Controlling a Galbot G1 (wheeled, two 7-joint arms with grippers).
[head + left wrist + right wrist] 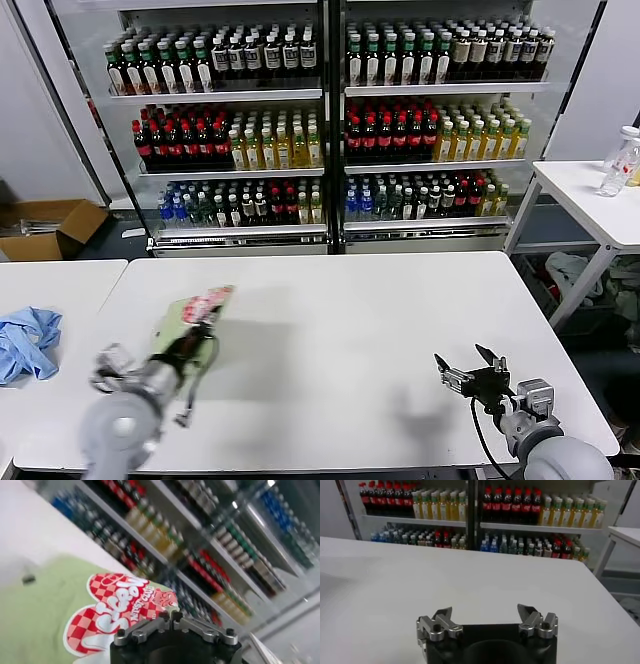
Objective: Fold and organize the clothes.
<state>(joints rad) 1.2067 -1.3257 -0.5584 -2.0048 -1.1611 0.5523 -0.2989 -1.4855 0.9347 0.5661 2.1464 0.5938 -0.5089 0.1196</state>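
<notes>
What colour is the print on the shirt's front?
Red and white, partly checkered, on the light green polo shirt; clearest in the left wrist view.

On the red-and-white checked print (127, 607) of the light green polo shirt (40, 610), white lettering resembling "Steam" and "Club" is seen, only partly legible.

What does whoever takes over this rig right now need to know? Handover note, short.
Left gripper: shut on the light green cotton polo shirt with the red-and-white print, holding it by an edge above the near left part of the white table.
Right gripper: open, holding nothing, over the table's near right corner.
Crumpled light blue garment: on the neighbouring table to the left, not part of the job.
Done: shirt picked up.
Left: the shirt is already folded; it probably only needs laying flat on the table and placing neatly.
</notes>
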